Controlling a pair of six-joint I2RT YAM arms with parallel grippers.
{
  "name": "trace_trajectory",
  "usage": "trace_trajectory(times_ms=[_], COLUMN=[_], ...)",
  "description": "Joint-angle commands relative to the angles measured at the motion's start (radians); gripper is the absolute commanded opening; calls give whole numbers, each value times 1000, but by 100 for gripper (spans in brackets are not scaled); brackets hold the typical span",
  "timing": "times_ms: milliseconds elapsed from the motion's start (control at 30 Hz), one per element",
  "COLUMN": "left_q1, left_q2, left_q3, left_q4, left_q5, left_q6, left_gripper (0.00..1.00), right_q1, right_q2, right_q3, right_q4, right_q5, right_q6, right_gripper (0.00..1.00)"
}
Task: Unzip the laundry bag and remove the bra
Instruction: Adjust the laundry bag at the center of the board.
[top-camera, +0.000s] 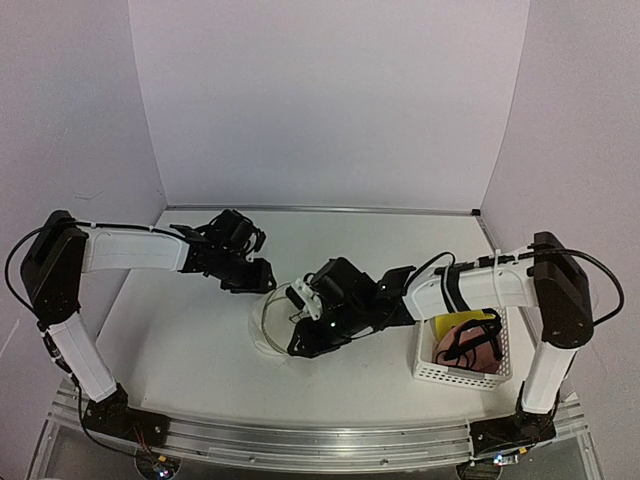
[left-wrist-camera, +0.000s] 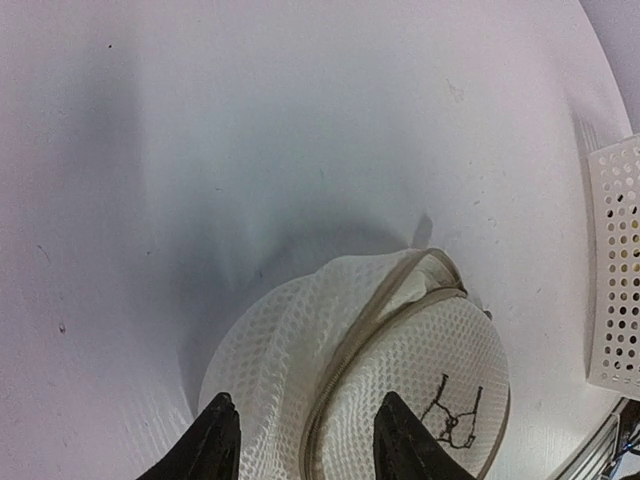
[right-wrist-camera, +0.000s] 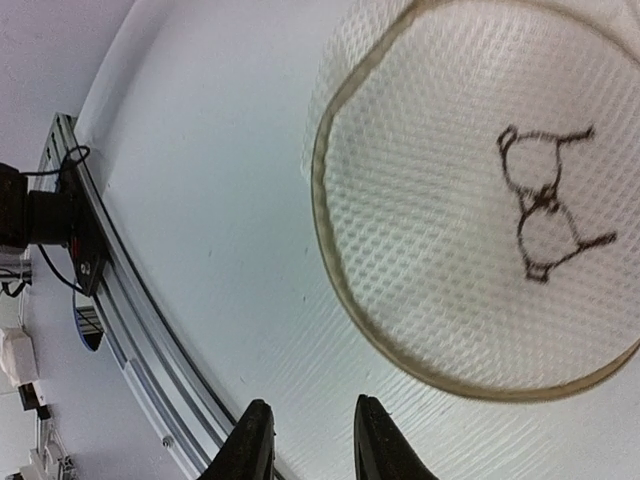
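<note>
The laundry bag (top-camera: 268, 322) is a round white mesh pouch lying on the table between my two grippers. In the left wrist view the laundry bag (left-wrist-camera: 300, 350) shows its beige zip seam, with a gap at the far end. My left gripper (left-wrist-camera: 308, 445) is open and empty just above it, one finger on each side of the seam; it also shows in the top view (top-camera: 262, 278). In the right wrist view the bag's round face (right-wrist-camera: 450, 150) shows the black bra outline (right-wrist-camera: 545, 205). My right gripper (right-wrist-camera: 312, 440) is open and empty over bare table beside the rim. No bra shows inside the bag.
A white perforated basket (top-camera: 428, 372) stands at the right by the right arm, holding a pink and yellow item with black straps (top-camera: 470, 335); its corner shows in the left wrist view (left-wrist-camera: 620, 280). The metal rail (right-wrist-camera: 110, 290) runs along the table's near edge.
</note>
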Motion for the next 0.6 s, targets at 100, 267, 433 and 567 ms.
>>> trace_trajectory(times_ms=[100, 267, 433, 567], left_q1=[40, 51, 60, 60], left_q2=[97, 128, 132, 124], left_q3=[80, 82, 65, 40], left_q4=[-15, -15, -15, -10], left_q5=[73, 91, 90, 94], left_q6=[60, 62, 61, 54], left_gripper=[42, 33, 21, 7], right_q1=[37, 38, 39, 39], right_q2=[-44, -9, 32, 58], right_q3=[-40, -32, -24, -11], right_q4=[-14, -44, -61, -75], right_q5=[-22, 11, 46, 93], right_q6=[-77, -86, -87, -72], right_gripper=[15, 1, 0, 0])
